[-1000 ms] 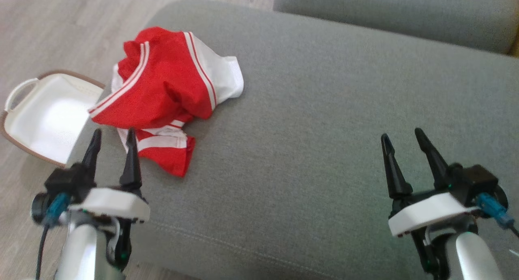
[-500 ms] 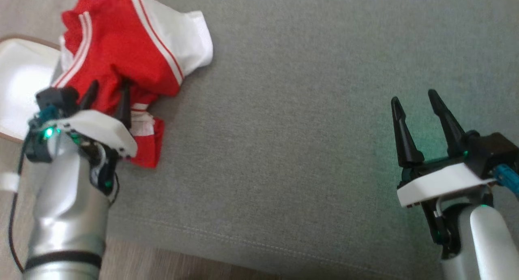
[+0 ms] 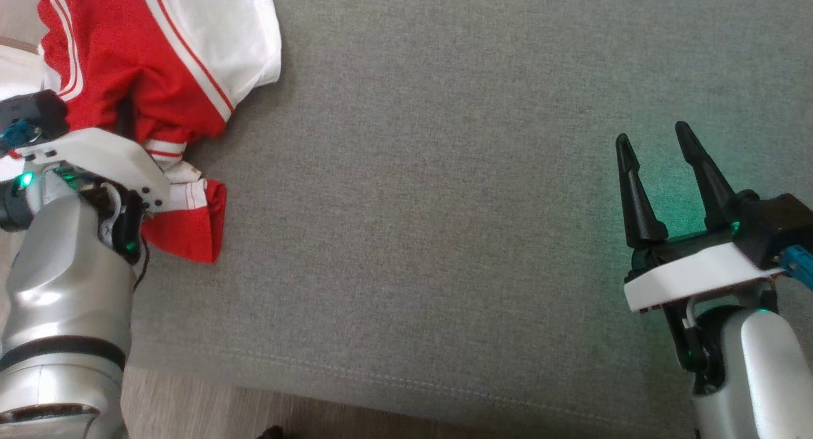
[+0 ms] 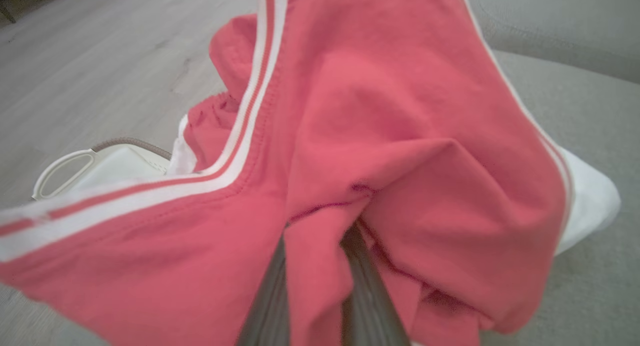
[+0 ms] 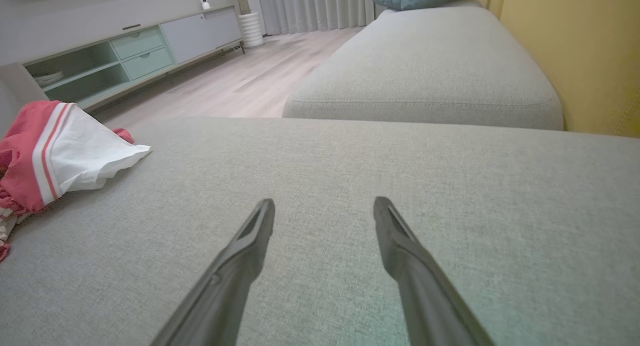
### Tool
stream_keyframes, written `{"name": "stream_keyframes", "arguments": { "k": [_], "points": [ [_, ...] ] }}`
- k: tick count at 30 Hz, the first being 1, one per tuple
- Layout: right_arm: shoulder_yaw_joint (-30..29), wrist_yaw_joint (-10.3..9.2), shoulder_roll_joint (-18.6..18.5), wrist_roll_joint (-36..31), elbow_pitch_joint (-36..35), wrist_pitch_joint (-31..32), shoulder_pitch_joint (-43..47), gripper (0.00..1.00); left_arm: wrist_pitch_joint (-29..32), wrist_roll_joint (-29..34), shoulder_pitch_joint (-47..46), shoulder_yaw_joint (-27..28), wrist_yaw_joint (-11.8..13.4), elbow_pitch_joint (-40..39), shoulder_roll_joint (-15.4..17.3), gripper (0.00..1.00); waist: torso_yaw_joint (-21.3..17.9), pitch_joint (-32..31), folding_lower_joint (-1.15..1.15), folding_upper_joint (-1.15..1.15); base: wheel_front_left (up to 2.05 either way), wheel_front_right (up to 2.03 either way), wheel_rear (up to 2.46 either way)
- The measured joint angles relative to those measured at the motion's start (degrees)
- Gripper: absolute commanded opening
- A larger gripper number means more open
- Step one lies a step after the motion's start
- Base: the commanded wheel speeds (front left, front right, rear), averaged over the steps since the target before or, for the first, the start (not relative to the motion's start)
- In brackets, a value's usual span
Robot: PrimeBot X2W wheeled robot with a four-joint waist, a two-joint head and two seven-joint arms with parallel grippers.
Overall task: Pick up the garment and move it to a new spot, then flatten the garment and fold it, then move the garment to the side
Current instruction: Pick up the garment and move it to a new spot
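The garment (image 3: 159, 64), red with white stripes and a white panel, lies crumpled at the far left of the grey sofa cushion (image 3: 444, 204). My left gripper (image 3: 120, 118) is pushed into its near side, fingertips buried in the cloth. In the left wrist view the garment (image 4: 390, 135) looms close, and my left gripper (image 4: 315, 266) is shut on a fold of red cloth pinched between the two fingers. My right gripper (image 3: 654, 140) hovers open over bare cushion at the right, far from the garment (image 5: 55, 150). Its fingers (image 5: 250, 246) hold nothing.
A white basket (image 4: 100, 165) with a brown rim sits on the wooden floor just left of the cushion. The cushion's front edge runs along the bottom, with floor (image 3: 222, 413) below it. A second cushion (image 5: 425, 70) and a low cabinet (image 5: 125, 55) lie beyond.
The head camera has tilted down and the picture shifted. My left gripper went forward into the garment and closed on a fold. The right gripper stays open in much the same place.
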Motion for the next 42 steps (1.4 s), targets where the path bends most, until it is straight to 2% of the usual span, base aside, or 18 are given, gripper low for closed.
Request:
{"name": "stream_keyframes", "arguments": {
  "k": [3,7,11,15,19,25,33,42],
  "points": [
    [-0.01,0.00,0.02,0.02,-0.08,-0.02,0.04,1.00,-2.66,0.00,0.07,0.60,0.79,-1.04,0.14,0.00,0.07,-1.18,0.00,0.00,0.00,0.00,0.00],
    [-0.13,0.00,0.12,0.10,-0.02,-0.12,0.40,1.00,-3.30,0.00,0.81,1.67,1.40,-5.98,0.24,0.00,0.24,-2.84,0.00,0.00,0.00,0.00,0.00],
    [-0.37,0.00,0.26,0.69,0.49,-1.10,1.68,1.00,-3.37,0.58,5.42,3.36,2.69,-19.33,-0.13,0.00,0.49,-5.72,0.00,0.00,0.00,0.00,0.00],
    [-0.42,0.00,0.77,1.71,1.04,-1.56,3.77,1.00,-3.38,1.72,14.28,3.56,3.38,-30.51,-1.02,0.00,0.43,-9.26,0.00,0.00,0.00,0.00,0.00],
    [-0.71,0.00,1.25,2.55,1.22,-2.04,5.93,1.00,-3.37,3.19,22.91,2.14,3.42,-39.12,-2.49,0.00,0.00,-12.81,0.00,0.00,0.00,0.00,0.00],
    [-1.36,0.00,1.46,4.26,1.10,-2.13,8.10,1.00,-0.21,4.46,31.22,-3.77,3.18,-50.16,-4.88,0.00,-2.51,-15.87,0.00,0.00,0.00,0.00,0.00],
    [-1.42,0.00,1.55,4.71,0.41,-2.57,7.88,1.00,2.29,4.35,32.87,-14.04,1.49,-52.98,-7.81,0.00,-9.58,-15.47,0.00,0.00,0.00,0.00,0.00],
    [-1.22,0.00,1.55,6.11,0.15,-4.21,5.94,1.00,1.88,3.87,23.25,-23.19,0.78,-41.11,-8.29,0.00,-20.32,-11.74,0.00,0.00,0.00,0.00,0.00]
  ]
}}
